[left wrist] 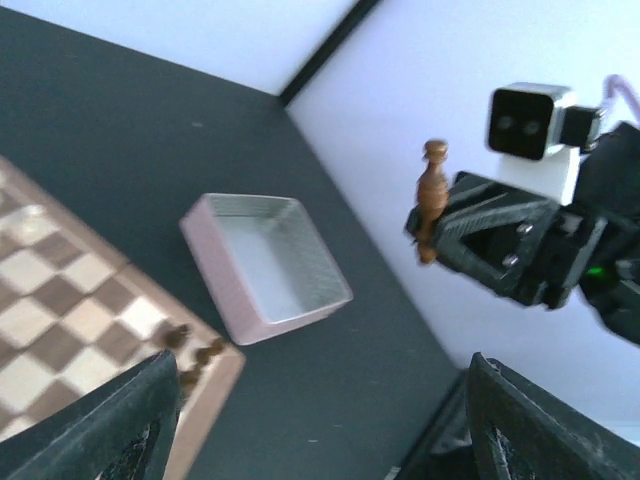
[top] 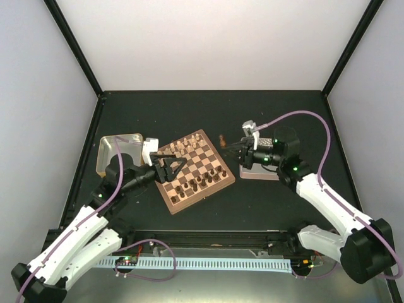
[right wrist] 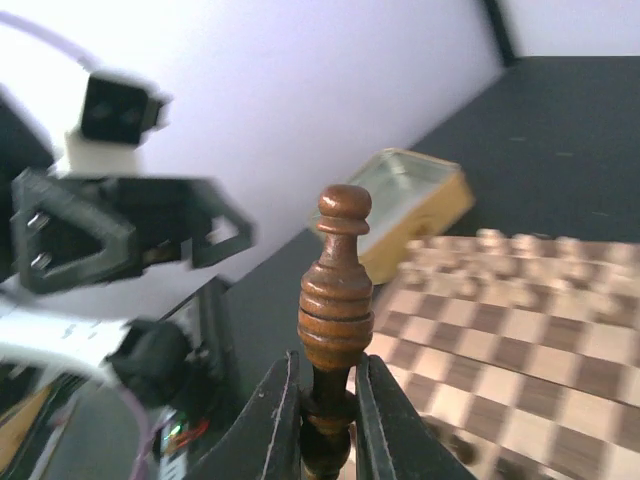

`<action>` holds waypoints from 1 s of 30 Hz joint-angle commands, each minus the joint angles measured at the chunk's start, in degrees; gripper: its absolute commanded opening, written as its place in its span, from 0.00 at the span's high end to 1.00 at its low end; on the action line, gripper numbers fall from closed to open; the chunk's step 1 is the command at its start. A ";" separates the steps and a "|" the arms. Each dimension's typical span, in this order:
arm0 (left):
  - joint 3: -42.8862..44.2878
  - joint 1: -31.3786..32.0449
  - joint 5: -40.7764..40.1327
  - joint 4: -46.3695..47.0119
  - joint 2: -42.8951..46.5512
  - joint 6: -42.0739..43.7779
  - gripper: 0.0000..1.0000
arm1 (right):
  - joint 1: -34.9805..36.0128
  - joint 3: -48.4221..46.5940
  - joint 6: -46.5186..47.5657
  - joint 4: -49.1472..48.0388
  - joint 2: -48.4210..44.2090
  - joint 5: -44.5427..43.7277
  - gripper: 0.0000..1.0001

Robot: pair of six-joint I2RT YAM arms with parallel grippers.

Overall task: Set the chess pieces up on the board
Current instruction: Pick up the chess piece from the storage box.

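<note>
Top external view first: I see the dark table (top: 265, 202) with the board (top: 201, 163) sitting skewed at its middle. A gold-sided tin (top: 120, 137) lies just beside the board's left corner, and a pinkish tin (top: 255, 172) sits near its right side, under my right arm.

My left gripper (top: 172, 167) hangs over the board's left edge. On the left wrist view its jaws stand wide apart with nothing between them.

My right gripper (right wrist: 328, 390) is off the board's far right edge, clamped on the foot of a dark brown piece (right wrist: 335, 290), which stands upright in the air.

On the board, pale pieces (top: 180, 148) crowd the far-left side and dark pieces (top: 196, 183) line the near side.
</note>
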State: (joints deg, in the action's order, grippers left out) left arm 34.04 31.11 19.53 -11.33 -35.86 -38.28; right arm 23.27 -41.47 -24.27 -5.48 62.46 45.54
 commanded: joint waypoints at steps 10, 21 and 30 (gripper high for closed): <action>6.41 -0.54 24.32 12.68 -6.58 -7.69 0.28 | 14.67 -7.88 13.58 5.61 4.53 14.60 0.91; 6.98 -0.72 31.06 11.86 -11.67 -8.00 0.55 | 16.90 -12.42 19.34 14.99 8.78 14.70 0.91; 7.16 -0.93 31.08 11.20 -13.97 -5.44 0.82 | 17.40 -12.75 20.26 16.27 9.64 14.88 0.91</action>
State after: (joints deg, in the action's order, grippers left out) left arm 38.57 30.72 49.39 -0.91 -49.91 -45.23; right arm 40.03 -52.64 -5.72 9.72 71.70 59.13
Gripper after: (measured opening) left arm 0.217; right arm 0.108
